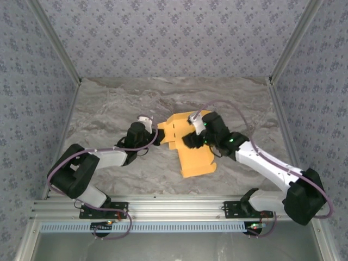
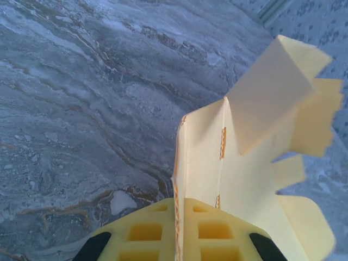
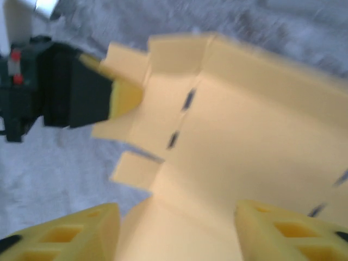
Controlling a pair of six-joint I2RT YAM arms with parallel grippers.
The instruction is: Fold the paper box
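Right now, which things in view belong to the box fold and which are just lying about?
In the job: paper box, partly folded; left gripper, shut on the card's edge; right gripper, open over the sheet.
Not in the job, just surroundings: marble table; patterned walls; metal rail by the arm bases.

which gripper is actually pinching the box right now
The left gripper: its jaws are shut tight on an edge of the box. The right gripper is open, its jaws standing well apart with the card between them.
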